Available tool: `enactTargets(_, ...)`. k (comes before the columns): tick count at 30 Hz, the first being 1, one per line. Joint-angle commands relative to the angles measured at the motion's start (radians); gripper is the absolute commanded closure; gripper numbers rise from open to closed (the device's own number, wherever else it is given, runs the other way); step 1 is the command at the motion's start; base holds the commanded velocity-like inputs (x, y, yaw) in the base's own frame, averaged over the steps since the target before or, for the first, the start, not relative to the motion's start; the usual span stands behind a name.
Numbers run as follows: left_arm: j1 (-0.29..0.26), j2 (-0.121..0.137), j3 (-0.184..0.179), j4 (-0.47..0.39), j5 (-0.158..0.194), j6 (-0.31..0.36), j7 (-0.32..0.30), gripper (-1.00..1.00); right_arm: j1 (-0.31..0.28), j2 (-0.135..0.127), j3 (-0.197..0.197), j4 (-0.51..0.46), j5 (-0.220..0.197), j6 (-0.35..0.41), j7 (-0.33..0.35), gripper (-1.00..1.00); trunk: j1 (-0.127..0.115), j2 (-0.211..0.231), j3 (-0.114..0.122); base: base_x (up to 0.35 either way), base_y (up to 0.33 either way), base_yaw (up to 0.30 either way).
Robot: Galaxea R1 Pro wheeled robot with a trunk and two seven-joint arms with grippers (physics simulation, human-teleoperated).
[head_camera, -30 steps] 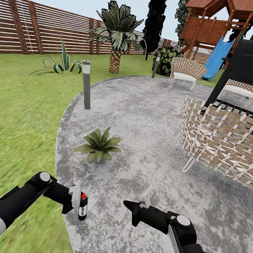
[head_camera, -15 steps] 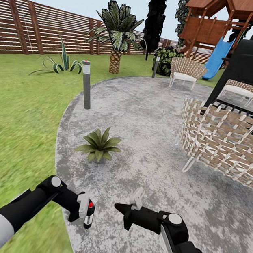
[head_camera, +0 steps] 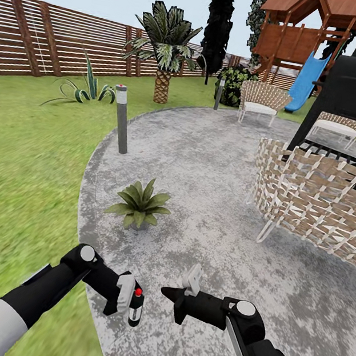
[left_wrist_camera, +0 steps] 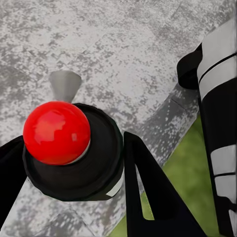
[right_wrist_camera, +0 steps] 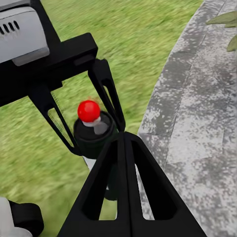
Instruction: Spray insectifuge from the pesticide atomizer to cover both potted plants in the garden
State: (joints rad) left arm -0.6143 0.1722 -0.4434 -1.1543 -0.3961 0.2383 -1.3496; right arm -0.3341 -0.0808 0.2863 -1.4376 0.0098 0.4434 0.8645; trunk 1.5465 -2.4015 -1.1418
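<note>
Pesticide atomizer (head_camera: 134,307), slender, dark-bodied with a red knob, upright, pinched between the left gripper (head_camera: 125,301) fingers low over the grey patio (head_camera: 214,167). Right gripper (head_camera: 173,295) fingers pressed together, empty. One small green rosette potted plant (head_camera: 140,202) lies beyond; the nozzle should probably be aimed squarely at it.

Left gripper (left_wrist_camera: 79,163) black fingers clamp the dark, round-bodied pesticide atomizer (left_wrist_camera: 74,163) with red ball cap, above mottled grey paving (left_wrist_camera: 123,54).
</note>
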Motion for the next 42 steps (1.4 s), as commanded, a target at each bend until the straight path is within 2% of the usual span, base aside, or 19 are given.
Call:
enactTargets(1, 0.000, -0.004, -0.001, -0.002, -0.002, 0.010, -0.004, 1.00, -0.001, 0.000, 0.001, -0.001, 0.001, 0.006, 0.002, 1.00, 0.000, 0.000, -0.001, 0.000, 0.000, 0.000)
enactTargets(5, 0.001, -0.021, -0.004, -0.002, -0.004, 0.011, -0.005, 1.00, -0.001, 0.000, 0.001, -0.001, 0.001, 0.006, 0.002, 1.00, 0.000, 0.000, -0.001, 0.000, 0.000, 0.000)
enactTargets(11, 0.001, -0.035, -0.030, -0.001, -0.007, 0.013, 0.002, 1.00, -0.001, 0.000, 0.001, -0.001, 0.000, 0.006, 0.002, 1.00, 0.000, 0.000, -0.001, 0.000, 0.000, 0.000)
enactTargets(23, -0.003, -0.049, -0.028, -0.001, -0.007, 0.015, 0.012, 1.00, -0.001, 0.000, 0.001, -0.001, -0.001, 0.006, 0.002, 1.00, 0.000, 0.000, -0.001, 0.000, 0.000, 0.000)
enactTargets(29, -0.003, -0.062, -0.028, -0.001, -0.007, 0.014, 0.054, 1.00, 0.000, 0.000, 0.001, -0.001, -0.001, 0.006, 0.002, 1.00, 0.000, 0.000, -0.001, 0.000, 0.000, 0.000)
enactTargets(42, -0.003, -0.072, -0.029, -0.002, -0.003, 0.010, 0.050, 1.00, -0.001, 0.000, 0.001, -0.001, -0.001, 0.006, 0.002, 1.00, 0.000, 0.000, -0.001, 0.000, 0.000, 0.000)
